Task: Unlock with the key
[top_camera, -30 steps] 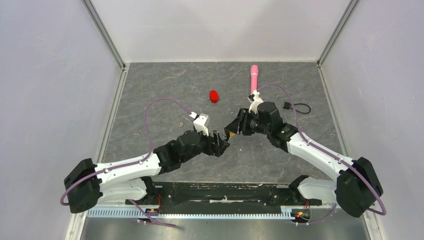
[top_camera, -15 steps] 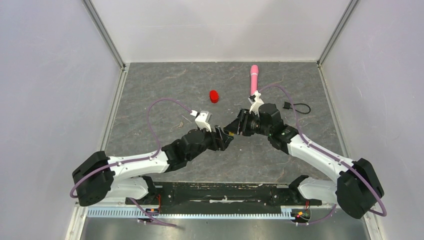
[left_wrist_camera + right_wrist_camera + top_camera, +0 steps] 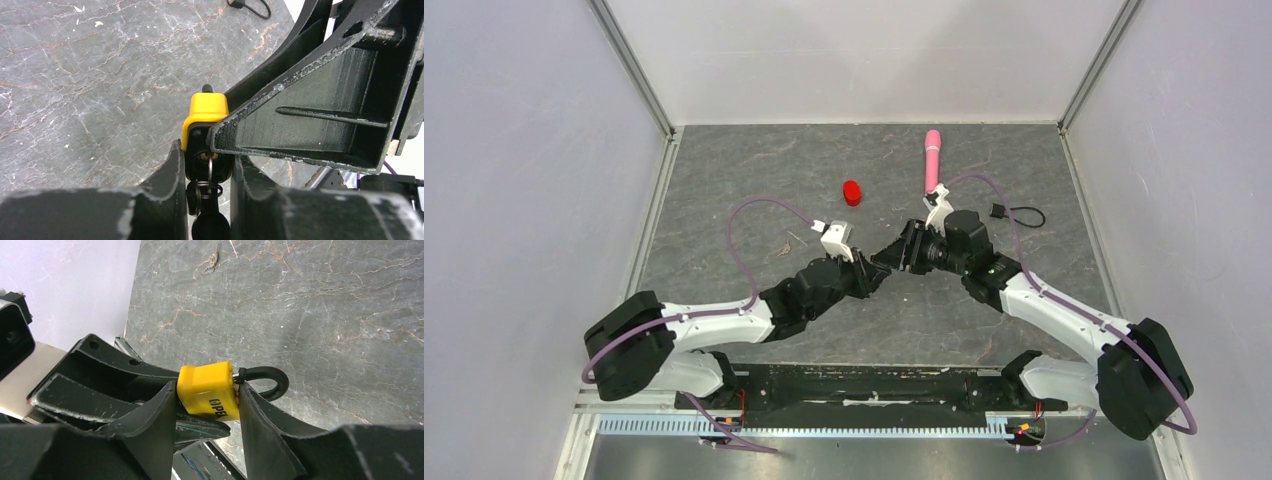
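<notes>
Key [image 3: 209,169] is seated in the keyhole of the yellow padlock [image 3: 206,111], which is clamped by the right gripper [image 3: 207,396], while the key's head is closely flanked by the left gripper [image 3: 206,167], grip undeterminable; turning is judged outstanding.

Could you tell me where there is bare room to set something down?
Widest: the far-left table, left of the red cap. Also the near middle, between left arm and right arm. Crowded: the centre, where the right gripper holds the yellow padlock and the left gripper pinches the key, and far right around the pink cylinder and black cord.
</notes>
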